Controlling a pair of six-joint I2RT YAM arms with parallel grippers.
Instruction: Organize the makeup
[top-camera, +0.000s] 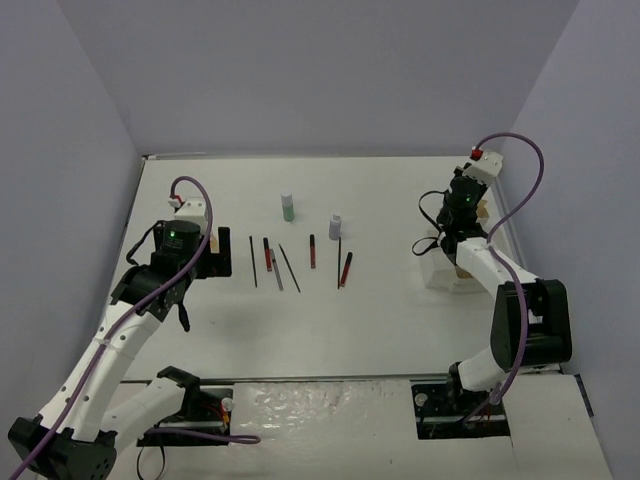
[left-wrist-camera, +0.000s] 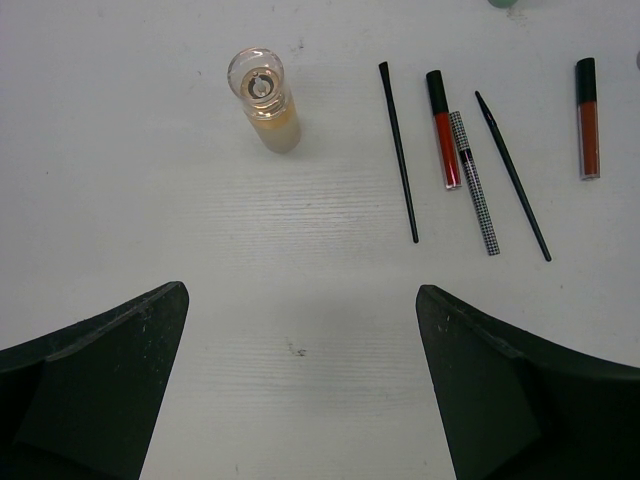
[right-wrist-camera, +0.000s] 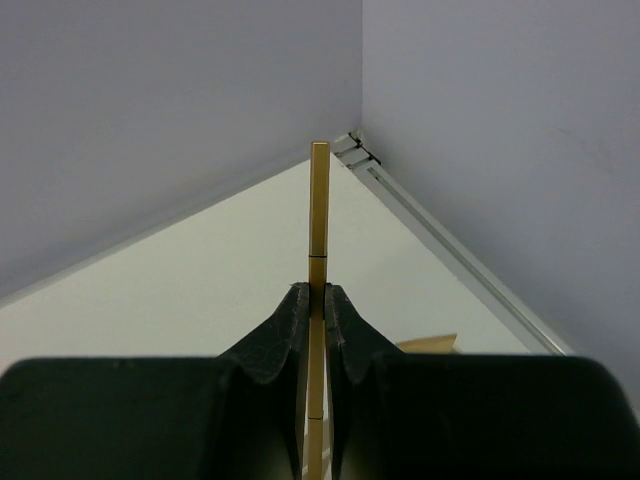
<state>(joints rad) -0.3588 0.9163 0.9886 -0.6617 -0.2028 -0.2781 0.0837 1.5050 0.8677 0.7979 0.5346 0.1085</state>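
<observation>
Your right gripper (right-wrist-camera: 318, 292) fills the bottom of its own wrist view, its fingers pressed tight on a tan stick (right-wrist-camera: 319, 200) that stands straight up between them. From above, you see that gripper at the right side of the table (top-camera: 400, 320), over the white tray (top-camera: 438, 276); how high it sits you cannot tell.

Your left gripper (left-wrist-camera: 302, 292) is spread as wide as it goes and holds nothing, with bare table between its fingers. Just ahead of it, a little to the left, the beige bottle (left-wrist-camera: 265, 100) stands upright. To the right lie a thin black stick (left-wrist-camera: 398, 150), a red tube (left-wrist-camera: 444, 130), a checked pencil (left-wrist-camera: 474, 180), another black stick (left-wrist-camera: 512, 175) and a second red tube (left-wrist-camera: 588, 120), side by side and close together. Farther back, the green bottle (top-camera: 288, 208) and grey bottle (top-camera: 335, 225) stand apart from each other.
</observation>
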